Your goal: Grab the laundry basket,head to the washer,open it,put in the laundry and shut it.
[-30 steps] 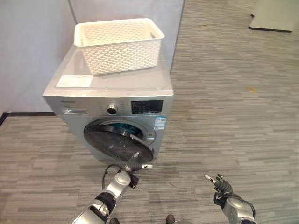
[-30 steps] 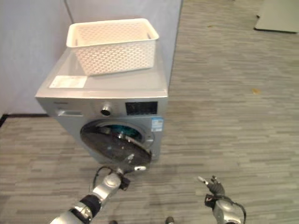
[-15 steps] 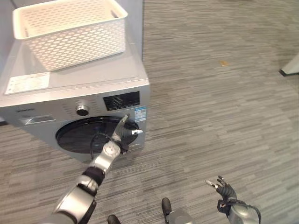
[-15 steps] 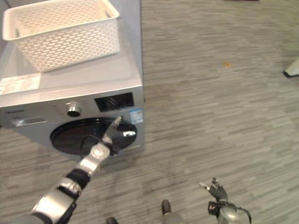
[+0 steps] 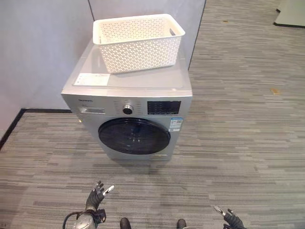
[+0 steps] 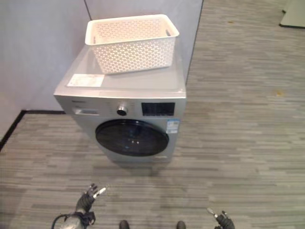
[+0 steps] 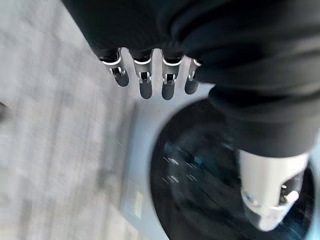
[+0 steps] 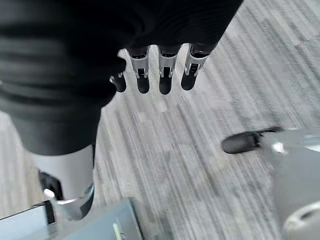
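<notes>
Black left hand (image 5: 96,198) and right hand (image 5: 229,218) spread, seemingly empty; washer (image 5: 138,102) door closed

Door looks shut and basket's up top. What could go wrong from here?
1. The washer door looks closed, but no picture proves that it is latched; it might swing back out.
2. The basket stands on the washer's top with its right end near the edge; a knock could tip it off.
3. Both robot hands, left and right, hang open and low.

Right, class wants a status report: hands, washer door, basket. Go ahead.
Left hand and right hand open, low, holding nothing. Silver front-loading washer, round dark door shut. White perforated plastic basket on top.
</notes>
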Motion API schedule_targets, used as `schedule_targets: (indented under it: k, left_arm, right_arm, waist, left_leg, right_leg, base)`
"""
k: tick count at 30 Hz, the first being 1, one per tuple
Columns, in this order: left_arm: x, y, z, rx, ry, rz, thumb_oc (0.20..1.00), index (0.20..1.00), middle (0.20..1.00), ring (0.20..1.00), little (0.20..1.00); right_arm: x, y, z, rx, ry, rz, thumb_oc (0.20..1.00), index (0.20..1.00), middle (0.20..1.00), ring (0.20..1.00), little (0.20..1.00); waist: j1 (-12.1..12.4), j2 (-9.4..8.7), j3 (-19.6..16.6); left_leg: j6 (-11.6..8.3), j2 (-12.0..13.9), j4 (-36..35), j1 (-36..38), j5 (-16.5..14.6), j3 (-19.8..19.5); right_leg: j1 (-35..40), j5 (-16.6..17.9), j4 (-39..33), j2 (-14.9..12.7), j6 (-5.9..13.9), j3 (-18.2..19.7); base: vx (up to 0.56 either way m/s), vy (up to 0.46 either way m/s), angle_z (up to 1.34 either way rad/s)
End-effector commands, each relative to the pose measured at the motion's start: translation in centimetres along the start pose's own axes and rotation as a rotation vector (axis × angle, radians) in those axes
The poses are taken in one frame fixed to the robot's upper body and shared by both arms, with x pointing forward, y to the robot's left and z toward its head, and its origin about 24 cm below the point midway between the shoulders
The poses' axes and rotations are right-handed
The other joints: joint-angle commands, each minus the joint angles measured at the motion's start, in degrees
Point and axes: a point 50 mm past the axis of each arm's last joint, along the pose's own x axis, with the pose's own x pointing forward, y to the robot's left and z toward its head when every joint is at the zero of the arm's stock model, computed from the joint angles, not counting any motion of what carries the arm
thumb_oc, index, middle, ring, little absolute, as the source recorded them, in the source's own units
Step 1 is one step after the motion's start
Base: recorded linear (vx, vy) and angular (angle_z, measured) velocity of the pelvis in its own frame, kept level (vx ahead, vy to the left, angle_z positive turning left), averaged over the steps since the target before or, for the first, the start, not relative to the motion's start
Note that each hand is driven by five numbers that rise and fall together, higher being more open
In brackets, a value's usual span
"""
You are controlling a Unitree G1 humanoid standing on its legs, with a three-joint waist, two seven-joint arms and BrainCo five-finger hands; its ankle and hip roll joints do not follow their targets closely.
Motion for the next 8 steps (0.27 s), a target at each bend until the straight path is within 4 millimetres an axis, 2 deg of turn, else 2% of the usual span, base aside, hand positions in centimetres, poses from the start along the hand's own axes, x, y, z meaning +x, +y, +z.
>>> schedule_targets:
  k: [1,4,8]
  left_arm:
    - [0.2,1.5,-2.1,-0.021,0.121,0.133,1.0,1.0,1.0,1.0,1.0]
    - [-0.6,2.1,-3.9,-0.046,0.209,0.192,1.0,1.0,1.0,1.0,1.0]
    - [-0.8,2.2,-4.2,-0.043,0.221,0.189,1.0,1.0,1.0,1.0,1.0]
  right_arm:
    - [-0.1,0.2,-1.8,0.026,0.084,-0.015,1.0,1.0,1.0,1.0,1.0]
    - [-0.4,0.2,-3.2,0.034,0.147,-0.034,1.0,1.0,1.0,1.0,1.0]
    - [-0.4,0.2,-3.5,0.021,0.162,-0.03,1.0,1.0,1.0,1.0,1.0]
  waist:
    - [0.8,-2.12,-1.3]
    - [1.2,-2.21,-2.0]
    - [1.2,-2.27,-2.2]
  left_leg:
    - [-0.41,1.8,0.3,0.3,-2.6,-2.8]
    - [-0.32,1.4,0.3,0.5,-2.9,-3.7]
    - [-0.21,1.2,0.3,0.7,-3.0,-4.2]
  right_leg:
    - [0.8,-1.3,0.5,-2.4,1.69,-1.5]
    - [1.7,-1.4,0.5,-2.7,1.58,-2.3]
    - [2.1,-1.4,0.5,-2.8,1.58,-2.9]
  base:
    - [0.02,0.015,0.16]
    - [0.02,0.01,0.12]
    - [0.01,0.006,0.11]
